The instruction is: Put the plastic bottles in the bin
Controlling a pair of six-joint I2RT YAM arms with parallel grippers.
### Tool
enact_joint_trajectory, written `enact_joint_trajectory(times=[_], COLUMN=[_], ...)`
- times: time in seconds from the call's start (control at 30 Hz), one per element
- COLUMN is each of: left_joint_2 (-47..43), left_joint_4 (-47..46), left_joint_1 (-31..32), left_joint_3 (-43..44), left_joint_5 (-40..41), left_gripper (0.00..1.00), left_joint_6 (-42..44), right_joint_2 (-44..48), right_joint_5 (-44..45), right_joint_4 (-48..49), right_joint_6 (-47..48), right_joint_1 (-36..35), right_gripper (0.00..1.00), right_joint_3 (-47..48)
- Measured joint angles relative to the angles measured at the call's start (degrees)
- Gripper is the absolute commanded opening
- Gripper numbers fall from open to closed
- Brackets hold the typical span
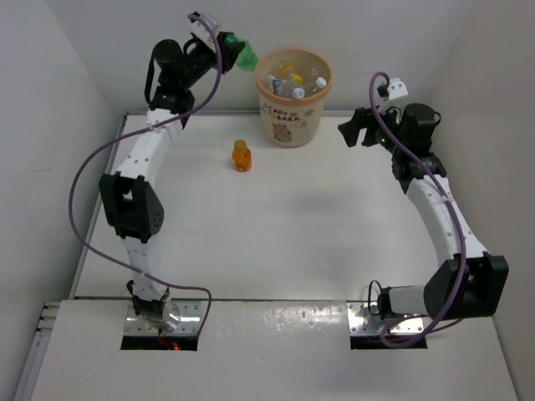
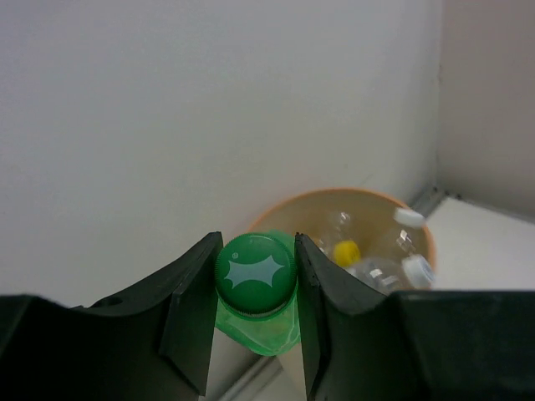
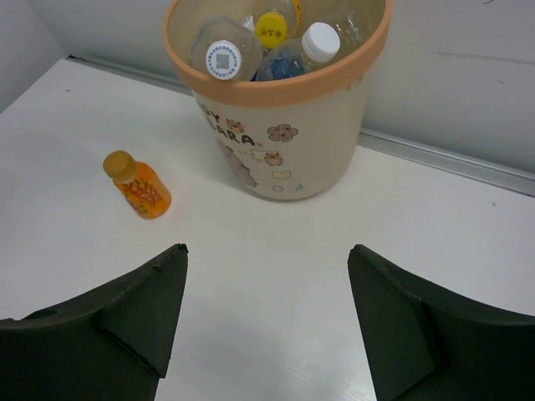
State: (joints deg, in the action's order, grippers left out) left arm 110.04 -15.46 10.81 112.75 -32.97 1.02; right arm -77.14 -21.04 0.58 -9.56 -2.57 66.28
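The left gripper [image 2: 256, 255] pinches the green plastic bottle [image 2: 255, 284] by its cap, just left of the round peach cartoon-printed plastic bin [image 1: 292, 117] at the tabletop's far edge; released short, it could clip the rim and fall outside; the right gripper [image 3: 267, 284] gapes empty; the small orange bottle [image 1: 242, 155] sits nearby.

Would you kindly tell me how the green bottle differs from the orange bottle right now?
The green bottle is clamped in the left gripper, raised beside the rim of the bin; the orange bottle sits free on the table. The green bottle's cap is green, the orange bottle's amber. Both are capped and outside the bin.
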Motion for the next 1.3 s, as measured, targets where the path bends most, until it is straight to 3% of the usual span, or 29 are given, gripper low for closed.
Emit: enact_joint_trajectory(times=[0.23, 0.47, 0.5, 0.6, 0.77, 0.8, 0.93, 1.1, 1.3], left_joint_2=[17.9, 22.1, 22.1, 22.0, 22.0, 22.0, 22.0, 19.0, 2.4], left_joint_4=[-8.5, -10.0, -10.3, -11.4, -8.6, -7.9, -6.3, -3.5, -2.6], left_joint_1=[1.8, 6.4, 6.8, 8.9, 11.4, 11.8, 12.6, 10.6, 5.0], left_joint_3=[15.6, 15.6, 15.5, 14.0, 12.2, 12.2, 12.2, 11.3, 4.9], left_joint_5=[5.9, 7.5, 7.9, 10.6, 16.8, 18.0, 22.8, 21.5, 18.7], left_gripper=[0.0, 0.0, 0.21, 0.67, 0.79, 0.92, 0.99, 0.99, 0.99], left_joint_6=[-7.6, -4.7, -3.7, 2.4, 12.4, 14.1, 17.7, 11.2, 0.6], right_joint_2=[2.0, 2.2, 2.2, 2.2, 2.2, 2.2, 2.2, 0.5, -7.8], right_joint_5=[0.0, 0.0, 0.0, 0.0, 0.0, 0.0, 0.0, -0.1, -0.3], right_joint_4=[-1.5, -3.3, -3.6, -4.1, -4.1, -4.1, -4.1, -4.2, -2.6], right_joint_6=[1.0, 1.6, 1.6, 1.6, 1.6, 1.6, 1.6, 1.9, 3.6], right_joint_1=[1.6, 2.1, 2.1, 2.1, 2.1, 2.1, 1.5, -3.8, -12.3], right_gripper=[0.76, 0.75, 0.75, 0.75, 0.75, 0.75, 0.75, 0.74, 0.73], right_joint_3=[-1.5, -3.2, -3.3, -3.3, -3.3, -3.3, -3.3, -0.7, 8.7])
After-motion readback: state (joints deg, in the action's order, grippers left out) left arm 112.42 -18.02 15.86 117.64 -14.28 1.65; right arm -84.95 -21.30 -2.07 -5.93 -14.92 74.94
